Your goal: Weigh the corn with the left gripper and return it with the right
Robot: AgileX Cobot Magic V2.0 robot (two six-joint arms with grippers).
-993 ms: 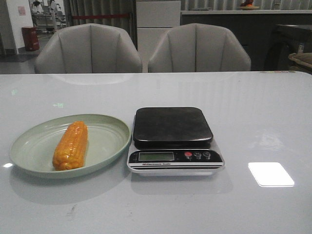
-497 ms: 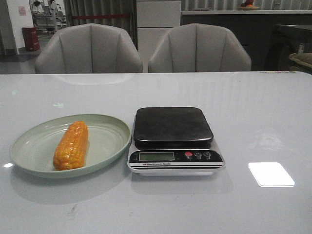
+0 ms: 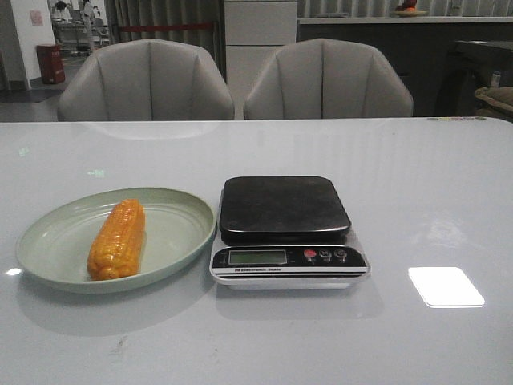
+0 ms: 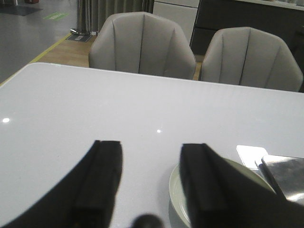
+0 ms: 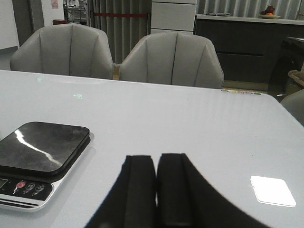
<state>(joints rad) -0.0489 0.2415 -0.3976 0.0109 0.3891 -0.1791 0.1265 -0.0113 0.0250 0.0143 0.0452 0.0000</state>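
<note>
One cob of corn (image 3: 117,240) lies on its side in a pale green plate (image 3: 48,241), its long axis running from the near rim toward the far side, tilted slightly. The plate sits on a glossy white table (image 3: 433,184), at the left of the front view. Just beside the plate, to its right, stands a kitchen scale (image 3: 286,231) with a dark square platform on top and nothing on it. The plate's rim and the scale's edge are very close; whether they touch cannot be told. The scale's front panel carries a small display (image 3: 257,257) and three round buttons (image 3: 325,255), one of them red.

Neither arm appears in the front view. In the left wrist view, the left gripper (image 4: 151,178) hangs above the table with its two black fingers (image 4: 105,173) spread wide apart and nothing between them; the plate rim and a corner of the scale show behind the fingers. In the right wrist view, the right gripper (image 5: 156,190) has its fingers (image 5: 137,190) pressed together, holding nothing, with the scale off to one side.

Two grey chairs (image 3: 144,80) stand behind the table's far edge.
</note>
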